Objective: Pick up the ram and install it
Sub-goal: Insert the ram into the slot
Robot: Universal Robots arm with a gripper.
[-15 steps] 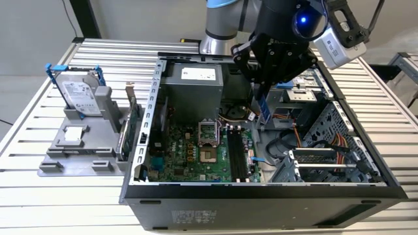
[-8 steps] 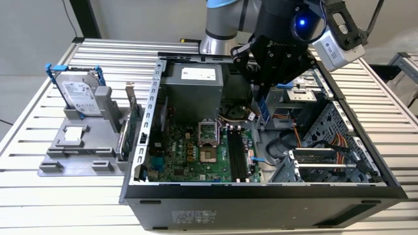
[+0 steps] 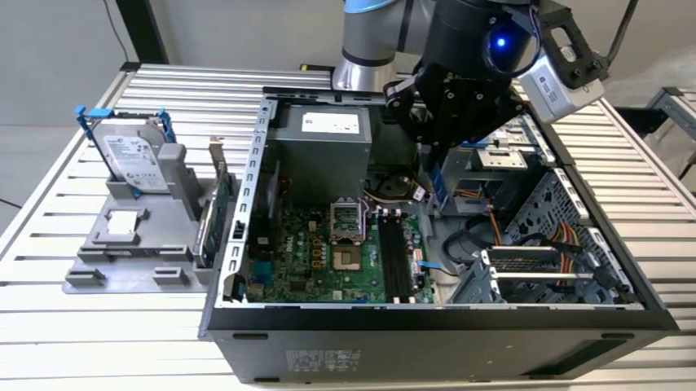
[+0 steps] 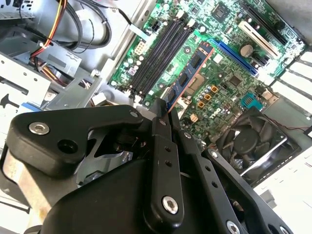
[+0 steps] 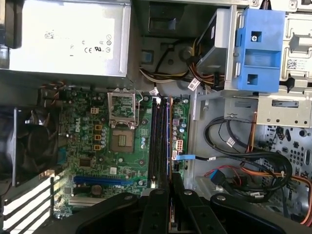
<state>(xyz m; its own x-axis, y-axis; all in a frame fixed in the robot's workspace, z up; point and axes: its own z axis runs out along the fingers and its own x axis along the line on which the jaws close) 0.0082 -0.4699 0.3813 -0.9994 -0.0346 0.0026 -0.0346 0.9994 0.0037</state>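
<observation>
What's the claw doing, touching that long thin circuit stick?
Touching. In the second wrist view the claw pinches one end of the ram between its fingers.

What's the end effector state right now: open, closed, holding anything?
Single end effector: closed on the ram, which it holds over the motherboard inside the open computer case.

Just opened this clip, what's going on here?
A single robot arm is working over an open computer case. Its end effector is shut on the ram, holding it above the motherboard, close to the black memory slots. Those slots look empty, so the ram is not yet seated.
</observation>
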